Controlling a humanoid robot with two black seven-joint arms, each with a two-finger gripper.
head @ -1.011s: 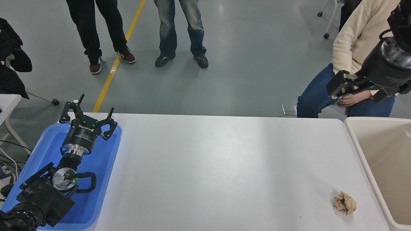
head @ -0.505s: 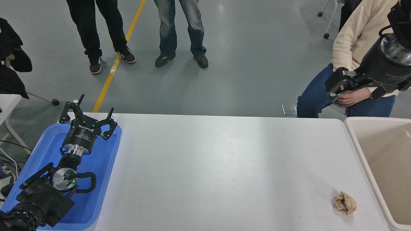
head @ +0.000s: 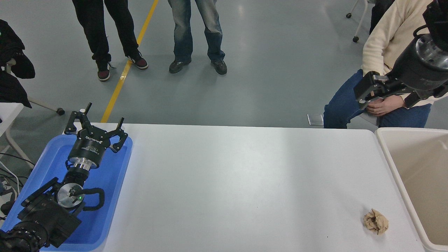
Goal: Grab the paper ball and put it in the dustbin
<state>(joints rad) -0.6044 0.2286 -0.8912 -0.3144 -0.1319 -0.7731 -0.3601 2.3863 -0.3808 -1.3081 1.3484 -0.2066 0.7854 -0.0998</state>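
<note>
The paper ball [head: 376, 221], a crumpled tan wad, lies on the white table [head: 245, 182] near its front right corner, close to the dustbin. The dustbin [head: 386, 154], beige with a thick rim, stands at the table's right end, cut off by the picture's edge. My right gripper [head: 389, 98] is open and empty. It hangs high at the upper right, beyond the table's far edge and far above the ball. My left gripper [head: 101, 117] is open and parked over the blue tray at the lower left.
A shallow blue tray [head: 115, 175] lies under the left arm at the table's left end. A seated person in a cream sweater [head: 388, 38] is behind the right gripper. Two people stand on the floor beyond the far edge.
My right gripper has drifted slightly up and left. The paper ball and the left arm have not moved.
</note>
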